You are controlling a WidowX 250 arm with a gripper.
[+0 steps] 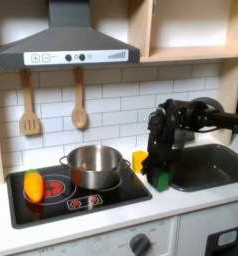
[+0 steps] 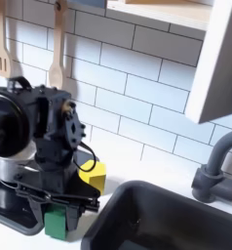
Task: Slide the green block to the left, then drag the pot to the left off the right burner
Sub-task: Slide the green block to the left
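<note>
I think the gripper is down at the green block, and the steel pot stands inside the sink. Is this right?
Not quite. The gripper is indeed at the green block, but the first exterior view shows the pot standing on the stove's right burner, not inside the sink.

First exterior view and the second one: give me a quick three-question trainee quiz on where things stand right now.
1. True or false: the gripper is down at the green block.
2. In the first exterior view, the pot sits on the stovetop's: A) left burner, B) right burner, C) sink edge?
3. What colour is the small piece by the wall behind the gripper?

Key: 1 true; 2 B; 3 yellow.
</note>
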